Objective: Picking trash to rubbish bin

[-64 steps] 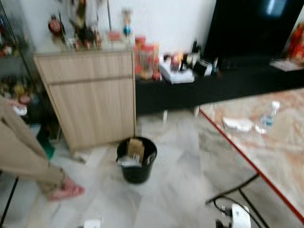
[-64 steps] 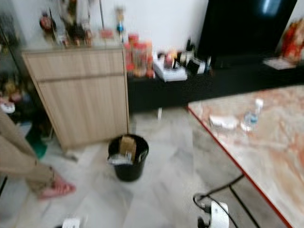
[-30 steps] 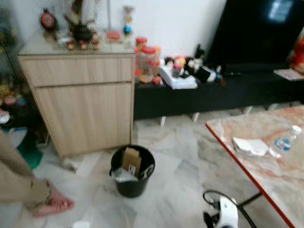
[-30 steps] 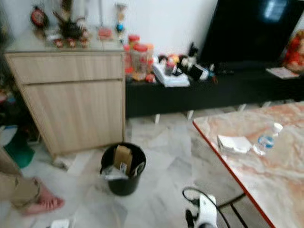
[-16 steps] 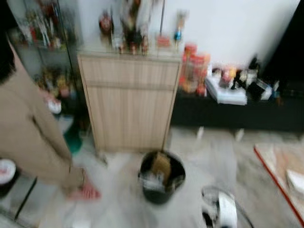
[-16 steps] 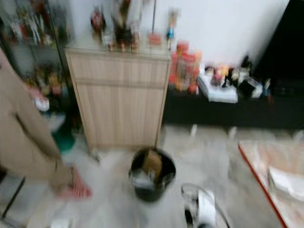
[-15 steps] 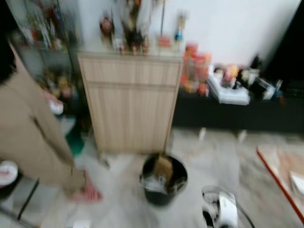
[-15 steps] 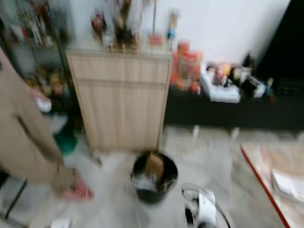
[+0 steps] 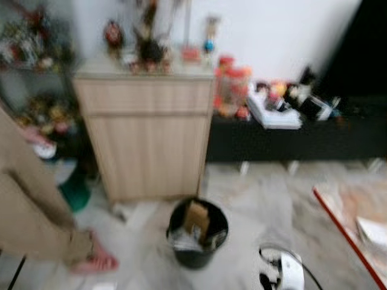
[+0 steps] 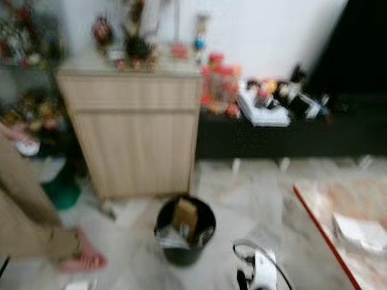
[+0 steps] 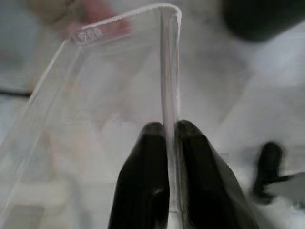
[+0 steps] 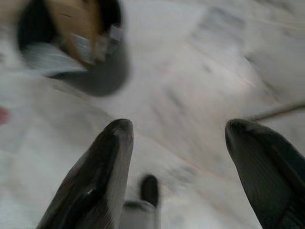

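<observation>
**Clear tray pinched, bin ahead**

Left gripper [image 11: 170, 131]: black fingers clamped on the thin edge of a clear plastic tray [image 11: 95, 90], glossy, rounded corner, held above pale marble floor [image 9: 254, 199]. Right gripper [image 12: 178, 138]: fingers wide apart, nothing between them. Round black bin [image 9: 198, 232] stands on the floor before a light wood cabinet [image 9: 145, 136], cardboard and paper inside. Person in beige [image 9: 30, 217] stands left. Marble table, red-edged [image 9: 351, 226], at right. Views blurred

Marble floor [image 9: 254, 199], black bin [image 9: 198, 232], foot [image 9: 94, 261]
</observation>
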